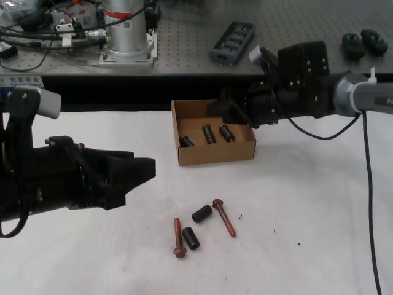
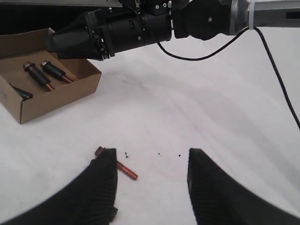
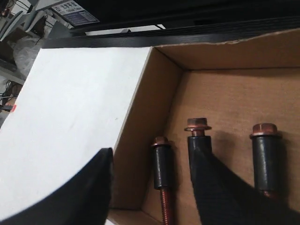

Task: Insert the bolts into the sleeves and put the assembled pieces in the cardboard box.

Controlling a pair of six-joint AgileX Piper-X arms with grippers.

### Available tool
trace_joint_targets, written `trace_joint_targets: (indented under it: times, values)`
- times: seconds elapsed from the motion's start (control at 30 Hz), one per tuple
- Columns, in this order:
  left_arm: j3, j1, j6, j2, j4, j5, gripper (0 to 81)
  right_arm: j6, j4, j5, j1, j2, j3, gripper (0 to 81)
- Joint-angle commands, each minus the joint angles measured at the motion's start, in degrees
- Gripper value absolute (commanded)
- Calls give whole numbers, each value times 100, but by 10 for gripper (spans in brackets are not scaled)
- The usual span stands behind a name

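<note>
1. Nearest, lower centre of the high view, on the white cloth (image 1: 295, 203): two loose bolts and two loose sleeves, none joined. First bolt (image 1: 178, 236) nearly upright in the frame, head at the bottom. First sleeve (image 1: 190, 238), short and black, just beside it on the right.
2. A little farther: second sleeve (image 1: 201, 213), then second bolt (image 1: 224, 217) just right of it, slanted, head toward upper left, tip toward lower right.
3. Left middle of the high view: left gripper (image 1: 144, 171), pointing right, jaws spread and empty. Loose parts below and to the right of those jaws, near. In the left wrist view, two dark fingers (image 2: 103, 187) along the bottom edge, with a bolt shaft (image 2: 124, 168) just beside the lower-left one; unclear which of the two bolts.
4. Judged the nearer arm for the next pick. Both bolts' long axes roughly crosswise to the jaws' pointing direction, so probably a matter of dropping down and right and closing across a shaft.
5. Upper centre: cardboard box (image 1: 215, 153), open-topped, with three assembled pieces (image 1: 208, 133) lying side by side inside.
6. Farthest: right gripper (image 1: 230, 110) over the box's far right rim, jaws parted, holding nothing, well apart from the loose parts.
</note>
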Motion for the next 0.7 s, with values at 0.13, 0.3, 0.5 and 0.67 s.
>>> trace_joint_targets:
  times: [0.13,0.3,0.5,0.67]
  values:
    - [-5,16,259,-86,-37,-30,347,-126,707,-352,-182,-881,-82,358]
    - [-5,16,259,-86,-26,-389,347,-1128,2323,170,-64,-1544,183,358]
    - [-5,16,259,-86,142,-577,347,-1128,3077,376,298,-1776,715,340]
    - [-5,34,259,-86,297,-571,347,-1282,3443,348,846,-1819,946,258]
